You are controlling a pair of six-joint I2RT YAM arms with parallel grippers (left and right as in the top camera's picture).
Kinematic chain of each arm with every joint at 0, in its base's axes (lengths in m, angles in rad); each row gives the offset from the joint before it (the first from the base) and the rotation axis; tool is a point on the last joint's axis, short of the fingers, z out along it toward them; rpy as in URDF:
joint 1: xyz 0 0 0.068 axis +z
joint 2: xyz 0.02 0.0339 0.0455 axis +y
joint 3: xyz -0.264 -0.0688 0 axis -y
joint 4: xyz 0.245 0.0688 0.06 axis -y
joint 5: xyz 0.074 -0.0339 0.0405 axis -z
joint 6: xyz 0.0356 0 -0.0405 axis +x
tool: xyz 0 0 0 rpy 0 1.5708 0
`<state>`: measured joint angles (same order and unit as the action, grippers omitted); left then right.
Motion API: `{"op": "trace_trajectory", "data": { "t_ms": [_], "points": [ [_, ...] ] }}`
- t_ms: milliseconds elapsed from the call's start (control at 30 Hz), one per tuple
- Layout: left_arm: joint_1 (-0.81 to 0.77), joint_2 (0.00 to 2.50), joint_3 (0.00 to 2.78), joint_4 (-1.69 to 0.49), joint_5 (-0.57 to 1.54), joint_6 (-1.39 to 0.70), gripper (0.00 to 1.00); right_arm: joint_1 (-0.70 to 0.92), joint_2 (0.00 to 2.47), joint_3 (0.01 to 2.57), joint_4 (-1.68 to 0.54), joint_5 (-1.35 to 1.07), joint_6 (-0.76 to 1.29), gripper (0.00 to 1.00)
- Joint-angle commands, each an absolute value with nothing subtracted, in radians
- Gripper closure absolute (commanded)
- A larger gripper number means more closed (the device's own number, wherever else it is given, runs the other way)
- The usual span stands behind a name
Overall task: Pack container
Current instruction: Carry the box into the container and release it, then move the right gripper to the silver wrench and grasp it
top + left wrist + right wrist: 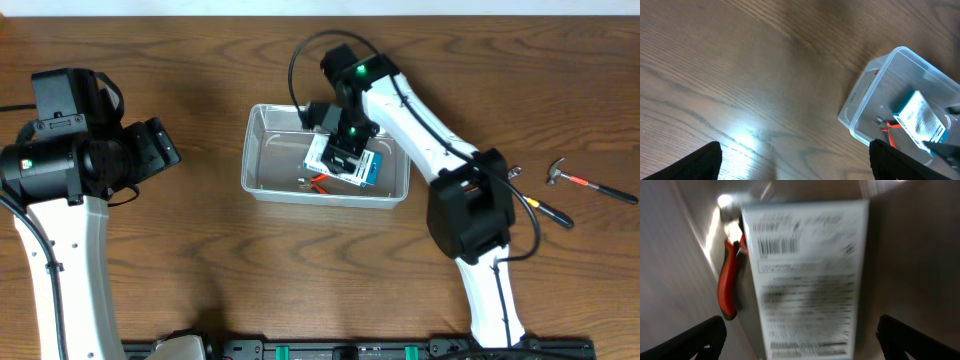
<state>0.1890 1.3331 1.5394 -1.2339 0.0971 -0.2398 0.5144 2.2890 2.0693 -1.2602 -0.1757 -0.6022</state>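
The clear plastic container [256, 150] stands at the table's middle. Inside it lie a blue-and-white cardboard box [368, 167] and red-handled pliers [318, 181]. My right gripper [345, 148] hangs over the box inside the tub. In the right wrist view its fingers [802, 342] are spread wider than the box [805, 270] and touch nothing, with the pliers [728, 285] to the box's left. My left gripper [168, 150] is open and empty over bare wood left of the tub. The left wrist view shows its fingers [795, 160] and the container [860, 100] at the right.
A hammer with a red-and-black handle [590, 184] lies at the far right. A screwdriver with a yellow-and-black handle [545, 210] lies next to the right arm's elbow. The table is brown wood.
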Motion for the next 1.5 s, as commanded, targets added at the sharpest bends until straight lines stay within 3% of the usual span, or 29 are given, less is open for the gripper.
{"op": "trace_trajectory", "data": {
  "t_ms": [0,167,233,333,567,767,1067,1467],
  "points": [
    [0.192,1.333,1.539,-1.238,0.085,-0.252,0.13,0.477,2.136,2.156,-1.244,-0.060,-0.339,0.01],
    [0.192,1.333,1.539,-1.238,0.085,-0.252,0.13,0.344,2.003,2.166,-1.311,0.336,0.467,0.01],
    [0.192,1.333,1.539,-1.237,0.085,-0.252,0.13,0.272,1.980,2.165,-1.411,0.301,0.741,0.01],
    [0.192,1.333,1.539,-1.238,0.085,-0.252,0.13,0.176,1.982,2.162,-1.524,0.196,0.913,0.01],
    [0.192,1.333,1.539,-1.238,0.085,-0.252,0.13,0.049,1.982,2.033,-1.579,0.123,1.067,0.01],
    [0.192,1.333,1.539,-1.238,0.085,-0.252,0.13,-0.007,1.982,1.776,-1.466,0.073,1.208,0.01],
    [0.192,1.333,1.539,-1.238,0.085,-0.252,0.13,-0.032,1.982,1.424,-1.106,0.021,1.151,0.01],
    [0.192,1.333,1.539,-1.238,0.085,-0.252,0.13,-0.033,1.982,1.229,-0.775,0.022,1.061,0.01]
  ]
}}
